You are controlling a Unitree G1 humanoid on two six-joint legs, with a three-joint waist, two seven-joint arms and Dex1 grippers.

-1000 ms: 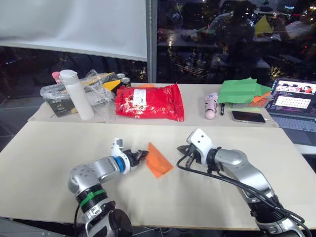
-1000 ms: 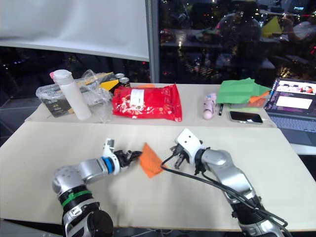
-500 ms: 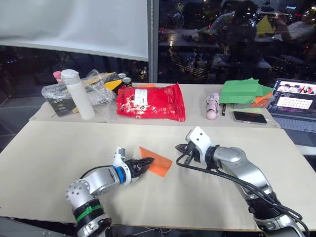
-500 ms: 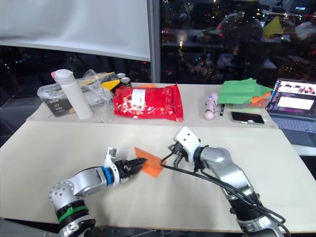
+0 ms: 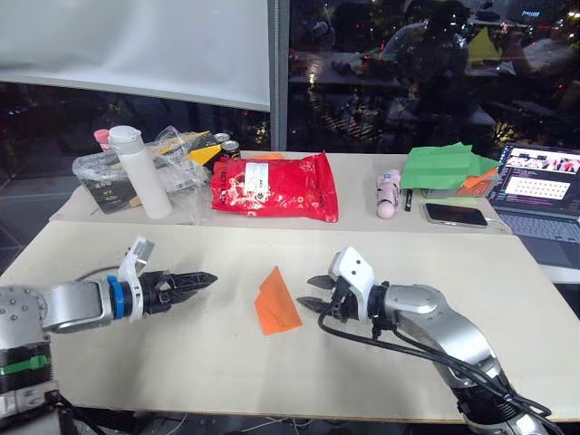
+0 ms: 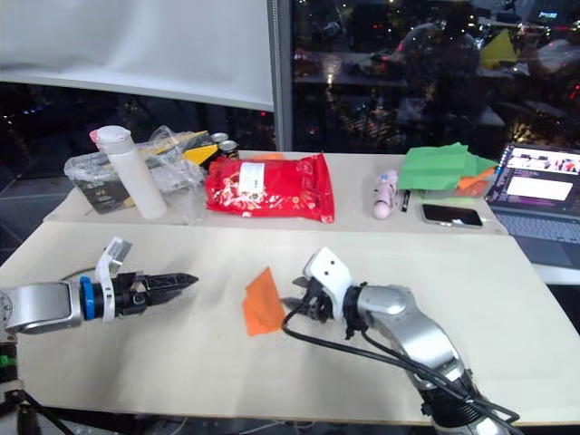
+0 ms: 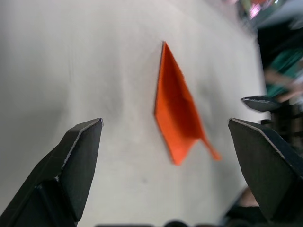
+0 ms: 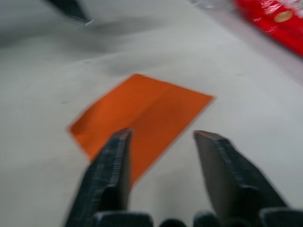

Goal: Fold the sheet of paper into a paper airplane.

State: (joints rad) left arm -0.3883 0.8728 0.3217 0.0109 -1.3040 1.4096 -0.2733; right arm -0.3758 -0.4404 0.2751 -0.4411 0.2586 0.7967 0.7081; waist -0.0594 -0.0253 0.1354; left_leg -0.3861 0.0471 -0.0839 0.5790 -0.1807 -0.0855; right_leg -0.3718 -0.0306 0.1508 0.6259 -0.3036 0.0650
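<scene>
a folded orange sheet of paper [image 5: 275,302] lies free on the cream table [image 5: 453,272], between the two arms and held by neither. the left pincer [image 5: 201,280] points at it from well apart, and the left wrist view shows its fingers spread wide. the right pincer [image 5: 314,294] sits just beside the sheet's right edge, fingers parted and gripping nothing.

the sheet looks thin, light and limp, likely to slide on the smooth table and to crumple under a hard squeeze; the raised flap or a free corner seems the best place to pinch, with the other pincer pinning the flat part.

the head views show one flap tilted up off the table and a red snack bag [image 5: 275,186] well behind. the left wrist view shows a narrow wedge with a small tail at one corner, while the right wrist view shows a broad flat panel with a centre crease.
</scene>
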